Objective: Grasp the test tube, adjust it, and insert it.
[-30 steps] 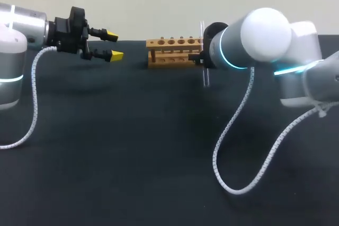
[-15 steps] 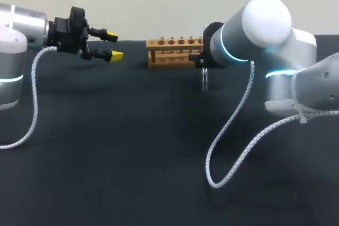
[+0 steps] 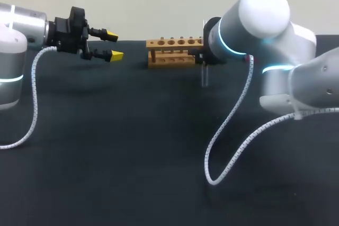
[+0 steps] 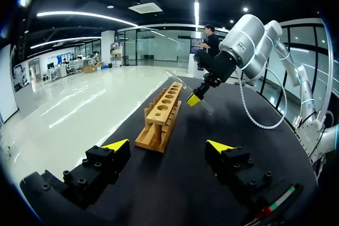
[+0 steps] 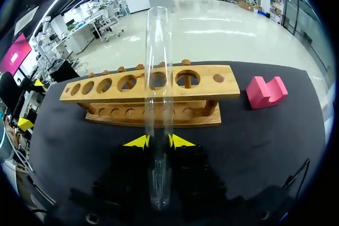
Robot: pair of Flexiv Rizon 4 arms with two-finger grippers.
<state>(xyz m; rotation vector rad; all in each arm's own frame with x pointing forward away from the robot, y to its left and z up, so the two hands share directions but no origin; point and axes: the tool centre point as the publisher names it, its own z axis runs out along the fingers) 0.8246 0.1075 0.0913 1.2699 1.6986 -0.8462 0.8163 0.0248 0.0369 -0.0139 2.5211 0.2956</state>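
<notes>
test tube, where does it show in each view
Head view: tube upright, in front of the right part of the rack.
Left wrist view: tube in the right gripper, beside the rack's far end.
Right wrist view: tube held in the gripper, in front of the rack.
Shared landmark: the rack.

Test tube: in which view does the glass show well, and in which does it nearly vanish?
Right wrist view: the test tube shows well, its bright edges clear against the wooden rack, between the fingers of the right gripper. Head view: only a faint pale streak over the dark table. Left wrist view: a thin slanted glint near the rack.
</notes>
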